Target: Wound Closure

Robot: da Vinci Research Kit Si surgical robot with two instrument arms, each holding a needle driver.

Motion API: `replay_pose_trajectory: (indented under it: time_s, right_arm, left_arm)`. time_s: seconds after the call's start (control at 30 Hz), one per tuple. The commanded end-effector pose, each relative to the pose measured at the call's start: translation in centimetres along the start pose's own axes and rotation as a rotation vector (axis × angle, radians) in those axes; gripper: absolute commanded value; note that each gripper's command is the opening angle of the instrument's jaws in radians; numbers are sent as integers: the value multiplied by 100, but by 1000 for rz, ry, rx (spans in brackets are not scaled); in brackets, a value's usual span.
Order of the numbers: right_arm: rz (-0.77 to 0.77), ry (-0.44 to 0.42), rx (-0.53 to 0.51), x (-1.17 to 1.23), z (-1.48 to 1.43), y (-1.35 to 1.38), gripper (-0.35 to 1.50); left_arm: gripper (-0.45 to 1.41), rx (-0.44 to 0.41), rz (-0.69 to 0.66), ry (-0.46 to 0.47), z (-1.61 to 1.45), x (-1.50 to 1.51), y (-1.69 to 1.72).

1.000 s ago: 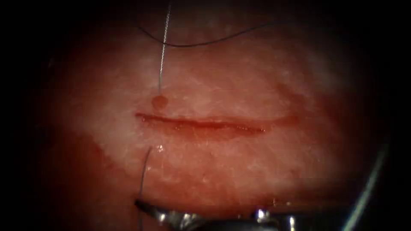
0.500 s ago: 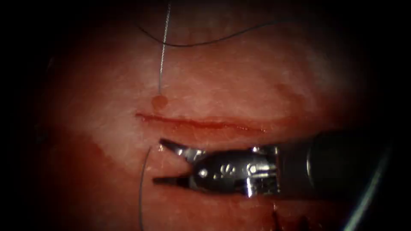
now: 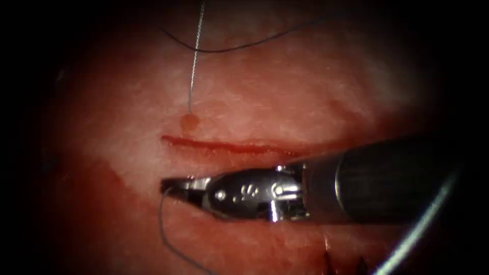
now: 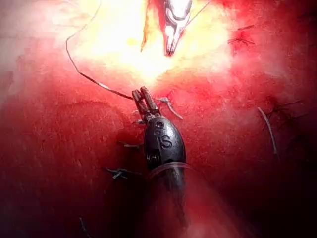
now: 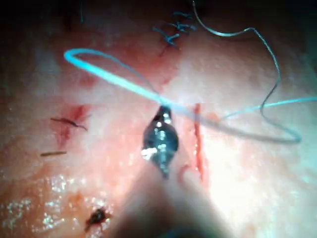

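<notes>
Right tool [image 3: 172,186]: jaws clamped on the thread [image 3: 161,229], below the cut's [image 3: 229,146] left end.
Left tool [image 4: 141,96]: jaws closed on thread, well apart from the cut.
Needle: cannot tell where.
Technique: probably best to grip firmly and tension gently, sparing the tissue [image 3: 265,97].

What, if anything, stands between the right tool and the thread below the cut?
Nothing visible does: the right tool has its jaws shut on the thread, on the tissue just below the cut, near its left end.
</notes>
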Motion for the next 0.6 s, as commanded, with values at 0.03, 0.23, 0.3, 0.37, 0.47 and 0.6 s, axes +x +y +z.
replay_pose_trajectory:
  time_s: [0.03,0.23,0.3,0.37,0.47,0.6]
  right_arm:
    - [7,-8,5,-2,0,-13,-35]
    - [11,-8,23,18,-32,-39,-35]
    - [12,-1,38,30,-44,-50,-35]
    - [14,7,53,43,-55,-62,-35]
    - [16,16,78,68,-72,-81,-35]
    - [17,47,103,101,-89,-106,-35]
  left_arm:
    - [-45,-1,-5,-3,-2,-11,10]
    - [-45,-1,-4,-3,-2,-11,10]
    - [-45,-1,-4,-3,-2,-11,10]
    - [-45,-1,-4,-3,-2,-11,10]
    - [-45,0,-4,-3,-1,-11,10]
    - [-45,0,-4,-3,-1,-11,11]
